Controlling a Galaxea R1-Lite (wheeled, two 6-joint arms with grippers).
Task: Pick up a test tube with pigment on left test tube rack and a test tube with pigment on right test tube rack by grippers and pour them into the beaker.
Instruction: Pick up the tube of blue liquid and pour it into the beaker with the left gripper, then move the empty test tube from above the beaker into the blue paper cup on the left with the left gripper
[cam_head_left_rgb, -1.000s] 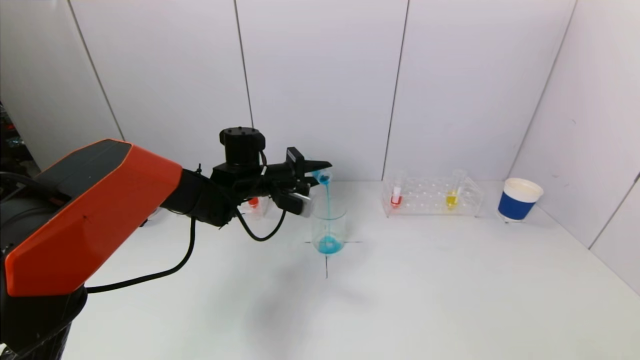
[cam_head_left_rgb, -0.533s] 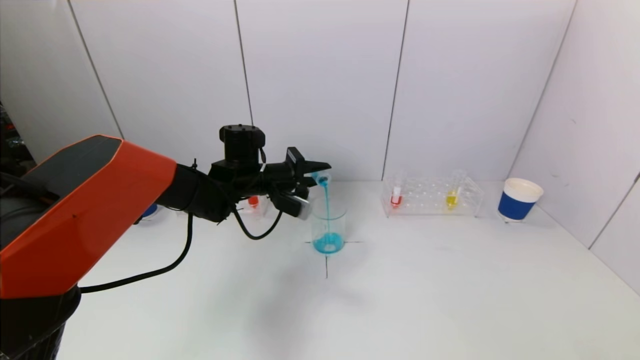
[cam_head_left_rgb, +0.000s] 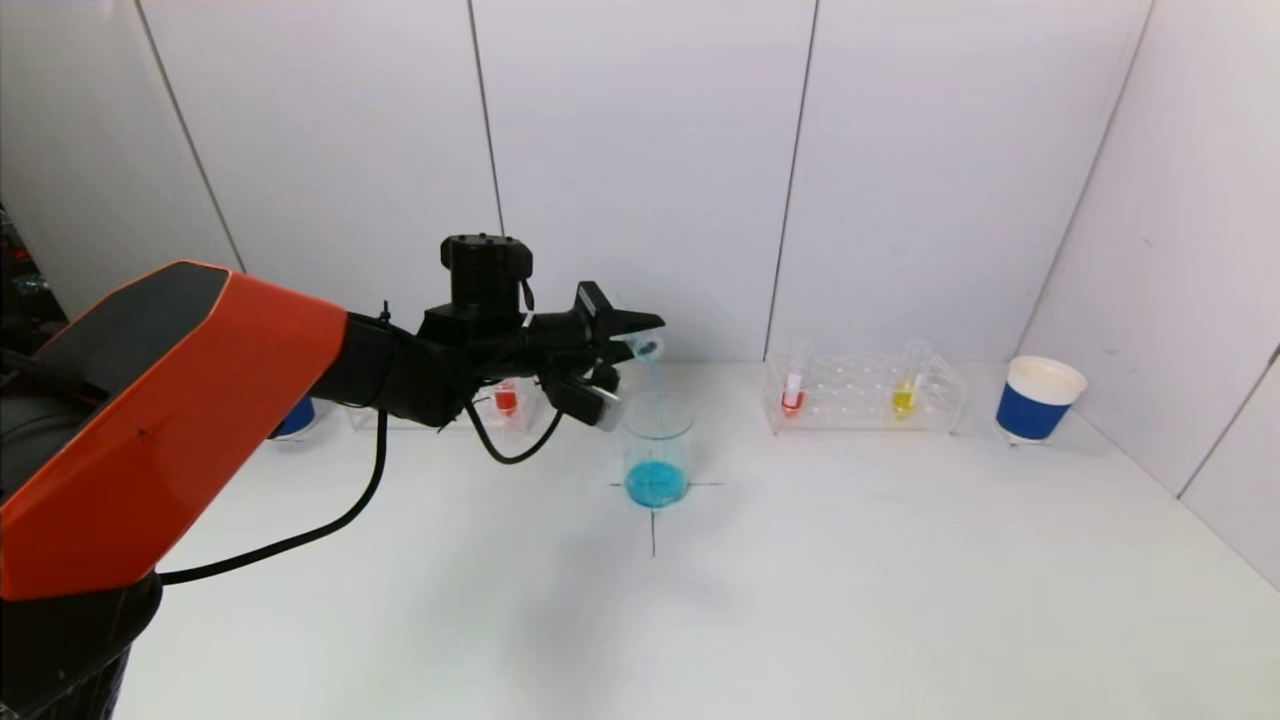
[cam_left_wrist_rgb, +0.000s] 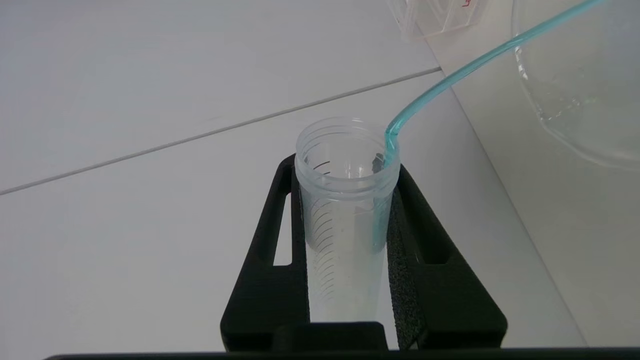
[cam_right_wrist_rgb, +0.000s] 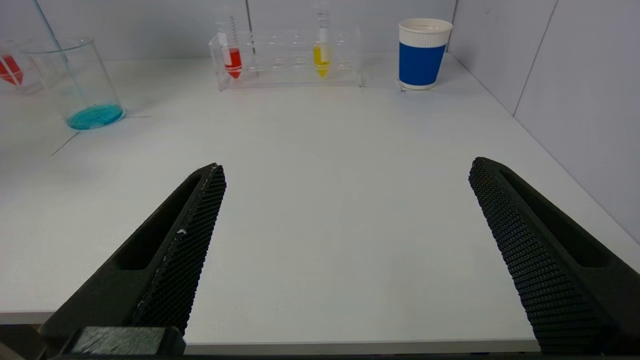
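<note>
While the left gripper (cam_head_left_rgb: 625, 340) hangs above the beaker (cam_head_left_rgb: 657, 452), its fingers (cam_left_wrist_rgb: 415, 250) are clamped on a clear tube (cam_left_wrist_rgb: 345, 210), tipped right over with the mouth pointing down toward the glass! A thin blue stream (cam_left_wrist_rgb: 450, 80) curls off the tube's rim and falls into the beaker, and the tube itself looks almost drained, just a streak of blue along its wall. Down in the beaker, a blue pool (cam_head_left_rgb: 656, 484) sits at the bottom, and the glass stands right on a black cross (cam_head_left_rgb: 653, 520) marked on the table (cam_head_left_rgb: 850, 580).

Behind the left arm, the left rack (cam_head_left_rgb: 505, 405) is partly hidden, with a red tube (cam_head_left_rgb: 506, 398) peeking out. A blue cup (cam_head_left_rgb: 292, 418) shows near the arm's elbow, mostly covered.

Over on the right, the right rack (cam_head_left_rgb: 865, 392) stands near the back wall, well apart from the beaker, holding a second red tube (cam_head_left_rgb: 792, 392) and a yellow tube (cam_head_left_rgb: 904, 392), both upright. Just beside it, a blue-and-white paper cup (cam_head_left_rgb: 1038, 398) sits in the corner.

And the right gripper (cam_right_wrist_rgb: 345, 250)? Spread wide, nothing between its fingers, high above the near edge of the table and far from the rack.
</note>
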